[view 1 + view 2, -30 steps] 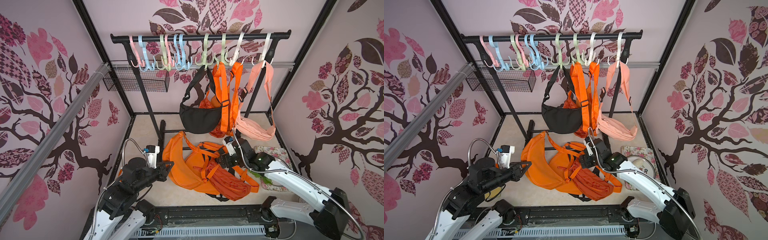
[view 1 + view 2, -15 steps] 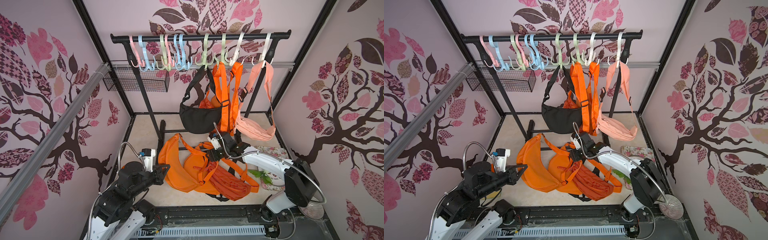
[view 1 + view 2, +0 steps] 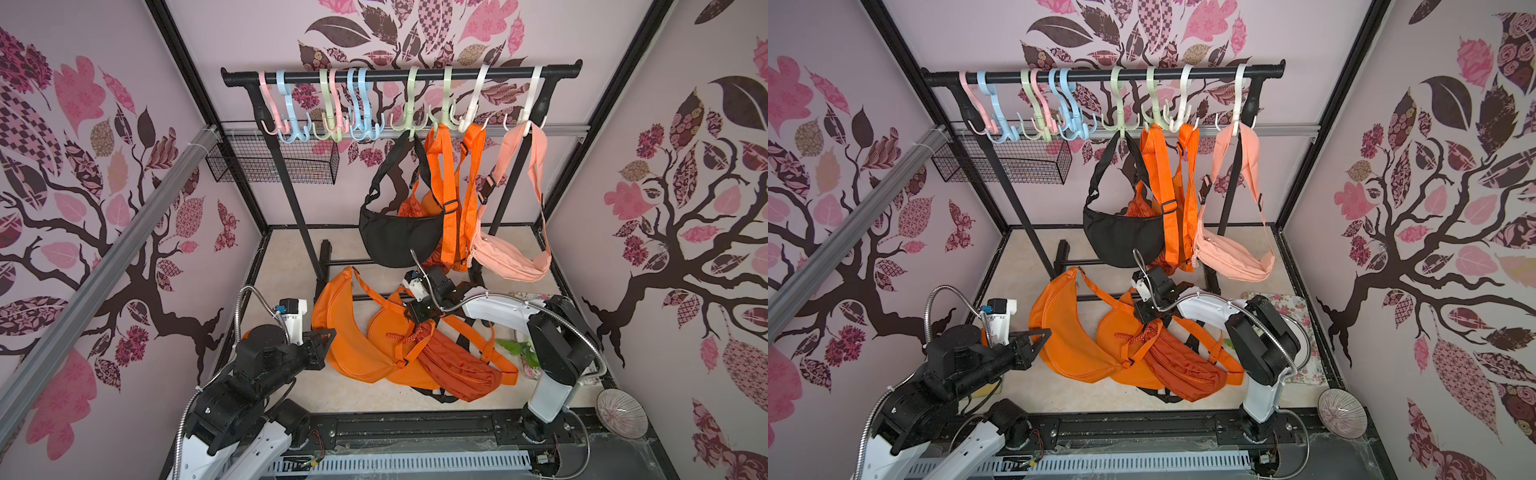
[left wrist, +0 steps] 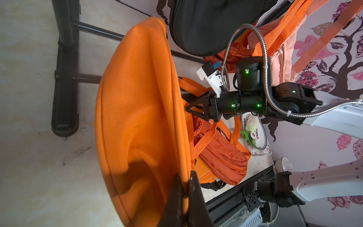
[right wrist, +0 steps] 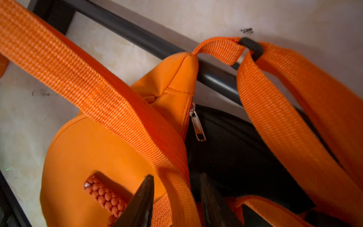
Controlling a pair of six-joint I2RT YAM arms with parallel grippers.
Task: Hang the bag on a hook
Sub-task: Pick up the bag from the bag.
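A large orange crescent bag (image 3: 349, 332) (image 3: 1067, 332) is held up in front of the rack. My left gripper (image 3: 328, 334) (image 4: 185, 176) is shut on its near edge. An orange strap (image 5: 110, 104) runs from the bag's far tip across a second orange bag (image 3: 386, 332). My right gripper (image 3: 415, 320) (image 5: 176, 176) stands over that strap, jaws apart, with the strap between the fingers. Free pastel hooks (image 3: 291, 129) (image 3: 1000, 129) hang at the left of the black rail (image 3: 399, 75).
A black bag (image 3: 399, 237), an orange bag (image 3: 449, 199) and a pink bag (image 3: 511, 257) hang on the right-hand hooks. A dark orange pouch (image 3: 457, 365) lies on the floor. A wire basket (image 3: 274, 162) is on the back wall, behind the rack's left post. A ribbed bowl (image 3: 621, 413) sits front right.
My right gripper has moved left and down onto the strap, and its jaws have narrowed around it. The left gripper has stayed shut on the bag and hardly moved.
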